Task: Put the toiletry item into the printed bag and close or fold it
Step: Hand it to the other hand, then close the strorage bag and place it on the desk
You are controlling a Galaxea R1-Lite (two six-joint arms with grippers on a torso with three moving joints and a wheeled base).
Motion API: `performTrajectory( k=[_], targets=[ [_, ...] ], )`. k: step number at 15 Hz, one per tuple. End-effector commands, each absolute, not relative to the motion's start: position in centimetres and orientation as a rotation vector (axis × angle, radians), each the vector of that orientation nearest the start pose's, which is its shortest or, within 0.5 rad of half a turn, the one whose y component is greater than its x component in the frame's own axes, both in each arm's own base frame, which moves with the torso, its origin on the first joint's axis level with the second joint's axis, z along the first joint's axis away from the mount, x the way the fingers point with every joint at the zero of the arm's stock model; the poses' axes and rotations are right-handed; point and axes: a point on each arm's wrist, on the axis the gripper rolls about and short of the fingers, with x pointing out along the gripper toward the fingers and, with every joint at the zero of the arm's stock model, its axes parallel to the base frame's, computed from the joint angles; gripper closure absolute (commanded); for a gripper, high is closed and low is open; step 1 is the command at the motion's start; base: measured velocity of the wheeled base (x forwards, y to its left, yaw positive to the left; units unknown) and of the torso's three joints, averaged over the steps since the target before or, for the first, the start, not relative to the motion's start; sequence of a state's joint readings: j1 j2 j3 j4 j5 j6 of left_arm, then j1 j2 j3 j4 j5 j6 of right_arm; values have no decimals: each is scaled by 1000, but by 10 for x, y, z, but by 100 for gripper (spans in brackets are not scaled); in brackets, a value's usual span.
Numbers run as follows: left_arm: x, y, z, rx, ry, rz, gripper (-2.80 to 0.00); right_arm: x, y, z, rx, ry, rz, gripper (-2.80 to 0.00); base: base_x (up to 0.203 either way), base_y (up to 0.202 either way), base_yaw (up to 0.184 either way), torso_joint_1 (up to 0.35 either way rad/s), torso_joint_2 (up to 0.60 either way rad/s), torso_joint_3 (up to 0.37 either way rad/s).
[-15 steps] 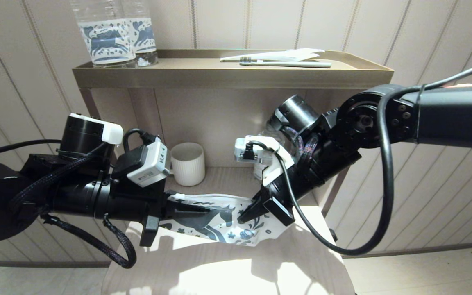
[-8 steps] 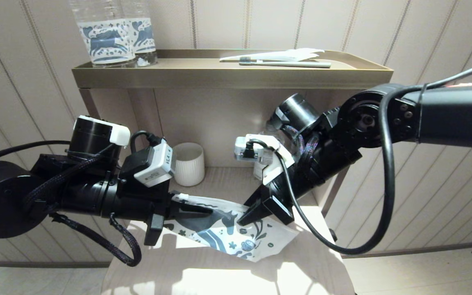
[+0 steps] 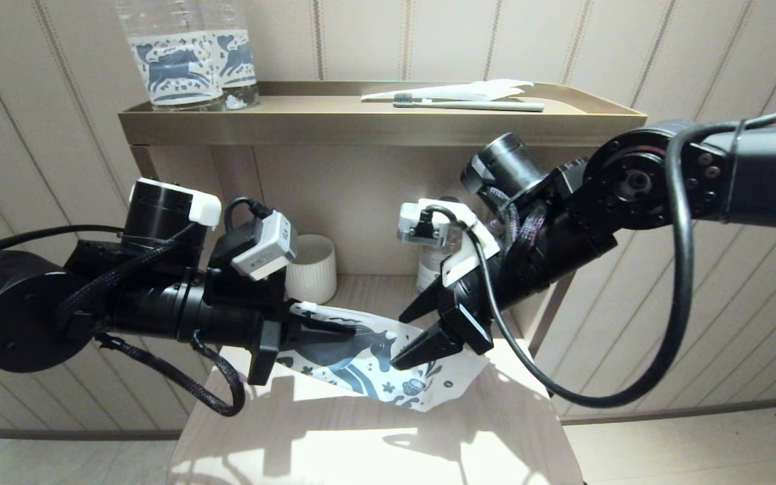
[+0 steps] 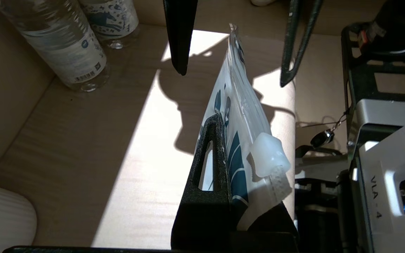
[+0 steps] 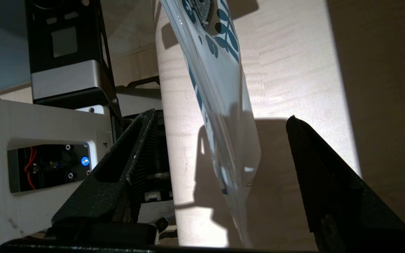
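The printed bag [image 3: 374, 367], white with a blue horse, hangs in the air over the lower shelf. My left gripper [image 3: 344, 337] is shut on its left end, just below the white slider [image 4: 269, 154]; the pouch [image 4: 239, 88] stands on edge between the fingers [image 4: 211, 147]. My right gripper [image 3: 401, 340] is open, one finger on each side of the bag's right part [image 5: 220, 70] without touching it. In the right wrist view the right gripper [image 5: 220, 116] shows a wide gap. The slim grey-green toothbrush is in view.
A grey-green toothbrush on a white wrapper [image 3: 475, 104] lies on the brass top tray [image 3: 381, 128] beside two horse-label bottles [image 3: 179, 60]. On the lower shelf [image 3: 374, 444] stand a ribbed white cup [image 3: 310, 269] and more bottles [image 4: 62, 45] near the back wall.
My right gripper has let go of the bag's right part, opened wide and risen a little. The left arm has carried the bag slightly right; the free corner droops.
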State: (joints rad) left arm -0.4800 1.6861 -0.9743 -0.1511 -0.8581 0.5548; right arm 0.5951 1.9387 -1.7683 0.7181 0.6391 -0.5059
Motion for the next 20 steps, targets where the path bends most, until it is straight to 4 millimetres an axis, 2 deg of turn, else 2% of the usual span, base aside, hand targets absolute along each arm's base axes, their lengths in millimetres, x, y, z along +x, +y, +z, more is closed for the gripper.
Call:
performTrajectory(
  k=[1, 2, 5, 9, 12, 15, 17, 20],
  targets=[
    [260, -155, 190, 329, 226, -1421, 0, 280, 202, 258, -371, 614, 1348, -280, 0, 0, 0, 0, 0, 0],
    [261, -155, 189, 330, 225, -1421, 0, 278, 194, 262, -360, 612, 1330, 0, 0, 0, 0, 0, 0, 0],
    [269, -154, 184, 324, 241, -1413, 0, 269, 160, 284, -339, 567, 1248, 0, 0, 0, 0, 0, 0, 0],
    [270, -154, 183, 319, 248, -1414, 0, 253, 145, 285, -333, 577, 1232, 0, 0, 0, 0, 0, 0, 0],
    [272, -163, 181, 273, 296, -1426, 0, 254, 147, 285, -294, 565, 1225, 0, 0, 0, 0, 0, 0, 0],
    [266, -176, 192, 168, 354, -1432, 0, 257, 153, 294, -175, 555, 1186, 0, 0, 0, 0, 0, 0, 0],
    [265, -182, 191, 155, 374, -1441, 0, 253, 162, 282, -176, 568, 1214, 0, 0, 0, 0, 0, 0, 0],
    [267, -184, 187, 150, 389, -1443, 0, 247, 176, 273, -195, 486, 1262, 0, 0, 0, 0, 0, 0, 0]
  ],
)
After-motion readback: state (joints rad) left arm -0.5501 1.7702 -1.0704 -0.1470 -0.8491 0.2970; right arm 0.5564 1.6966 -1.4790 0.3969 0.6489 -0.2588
